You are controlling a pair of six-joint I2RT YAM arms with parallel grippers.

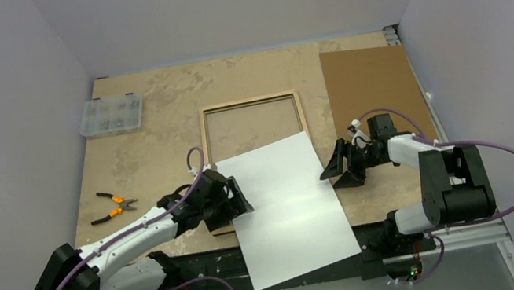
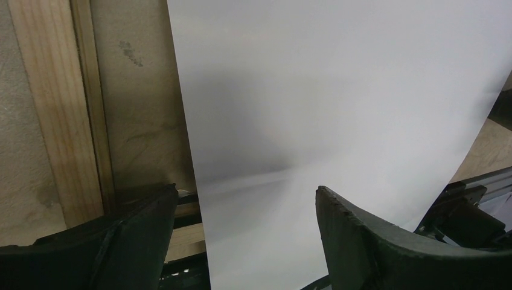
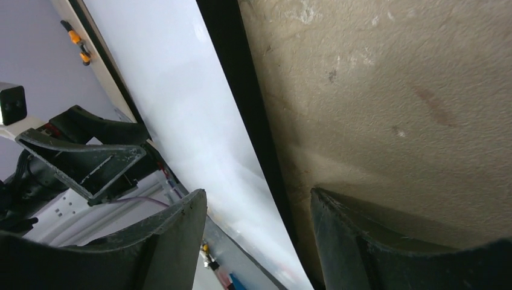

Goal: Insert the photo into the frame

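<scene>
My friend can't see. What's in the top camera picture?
A big white sheet, the photo, lies crooked over the near side of the frame and sticks out past the table edge. The left gripper and right gripper sit open at its two sides; a brown board, pliers and a parts box lie nearby.

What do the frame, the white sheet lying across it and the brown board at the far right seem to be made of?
The frame: pale, bare-looking wood, grain visible in the left wrist view. The white sheet: thin paper or photo stock, smooth, faintly glossy, no visible thickness at its edge. The brown board: probably fibreboard or card, uniform matte brown.
</scene>
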